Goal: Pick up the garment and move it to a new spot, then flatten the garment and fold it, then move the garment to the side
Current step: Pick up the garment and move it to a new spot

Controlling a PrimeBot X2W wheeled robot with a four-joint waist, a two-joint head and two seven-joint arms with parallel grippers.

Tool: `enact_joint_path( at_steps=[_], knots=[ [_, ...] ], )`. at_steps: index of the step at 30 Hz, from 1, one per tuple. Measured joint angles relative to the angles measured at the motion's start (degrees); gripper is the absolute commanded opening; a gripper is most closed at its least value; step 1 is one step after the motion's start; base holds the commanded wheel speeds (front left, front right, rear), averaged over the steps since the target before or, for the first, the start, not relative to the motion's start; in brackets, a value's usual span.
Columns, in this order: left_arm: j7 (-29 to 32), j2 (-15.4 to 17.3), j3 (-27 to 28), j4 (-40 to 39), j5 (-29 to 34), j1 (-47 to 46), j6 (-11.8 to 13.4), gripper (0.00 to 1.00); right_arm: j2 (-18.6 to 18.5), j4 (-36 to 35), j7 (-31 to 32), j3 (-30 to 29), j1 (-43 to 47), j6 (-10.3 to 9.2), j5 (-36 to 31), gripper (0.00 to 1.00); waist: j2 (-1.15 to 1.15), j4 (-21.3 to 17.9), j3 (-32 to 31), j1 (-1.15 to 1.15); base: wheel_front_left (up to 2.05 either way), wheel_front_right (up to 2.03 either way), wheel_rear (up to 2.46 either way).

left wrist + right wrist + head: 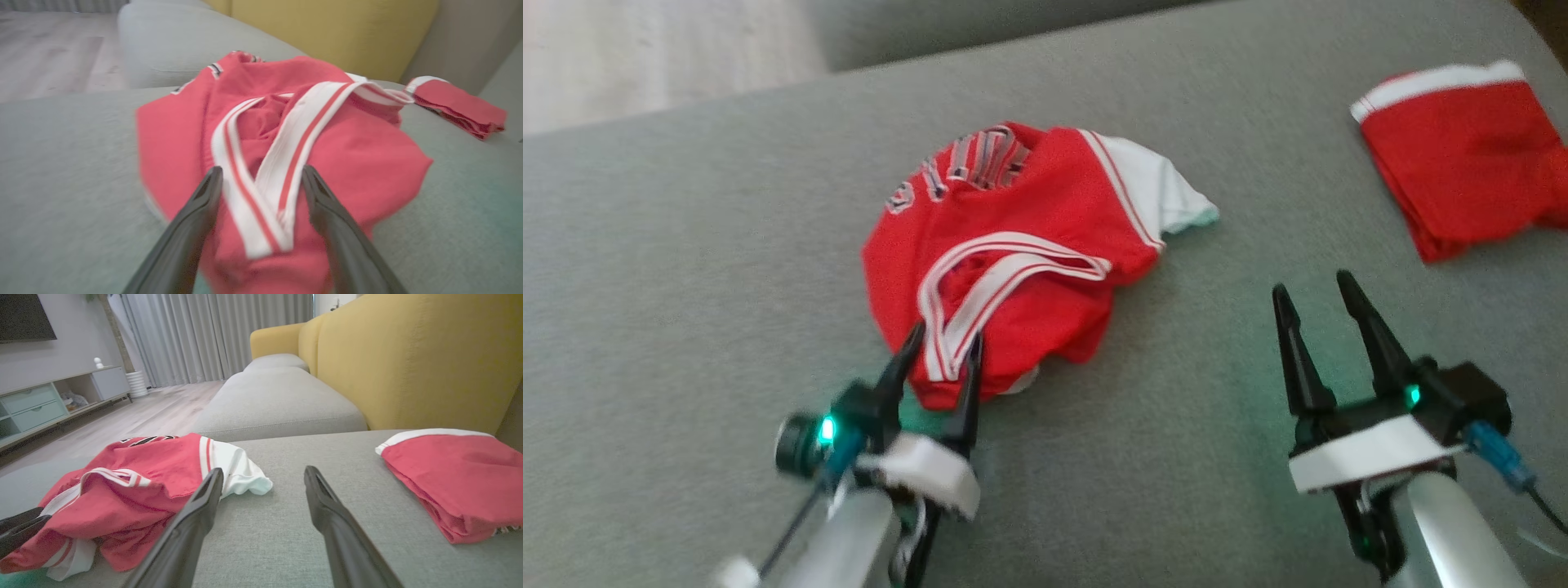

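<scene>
Left gripper [948,333] astride blurred edge of garment [1045,204], contact unclear

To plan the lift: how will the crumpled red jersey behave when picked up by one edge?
Probably floppy: the jersey lies in soft folds, so it should sag and unfold. Likely light, since the cloth looks thin. Its striped trim may dangle loose.

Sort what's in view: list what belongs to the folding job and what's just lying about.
Job: crumpled red garment; left claw, open, astride its striped trim; right claw, open, over the grey cushion.

Lying about: folded red garment on the robot's right; yellow backrest; TV cabinet.
</scene>
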Motion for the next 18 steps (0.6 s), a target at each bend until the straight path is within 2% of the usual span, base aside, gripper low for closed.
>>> enact_joint_path(
  at_steps=[4,7,10,14,18],
  knots=[
    [-1.46,-0.46,1.31,-2.10,0.00,5.20,3.27,1.00,-0.37,0.97,0.00,-0.01,2.54,0.00,-0.01,1.00,0.00,2.60,-3.45,0.00,0.00,0.00,0.00],
    [-1.51,-0.78,5.26,-10.59,1.26,9.78,5.73,1.00,-0.34,1.29,0.00,-0.14,5.00,0.00,0.00,1.00,0.00,4.59,-6.25,0.00,0.00,0.00,0.00],
    [-1.55,-0.81,9.40,-17.03,3.47,15.12,7.11,1.00,-0.14,1.38,0.00,-0.25,7.00,0.00,0.00,1.00,0.00,6.45,-8.95,-0.01,0.00,0.00,0.00],
    [-1.58,-0.81,13.65,-22.61,5.75,22.63,7.79,1.00,0.73,0.65,0.00,-0.55,8.64,0.00,0.03,1.00,0.00,8.47,-11.68,-0.01,0.00,0.00,0.00],
    [-1.58,-0.78,16.24,-26.66,8.00,26.26,7.76,1.00,1.38,-0.77,0.00,-1.51,10.76,0.00,0.18,1.00,0.00,9.87,-13.57,-0.01,0.00,0.00,0.00]
  ],
)
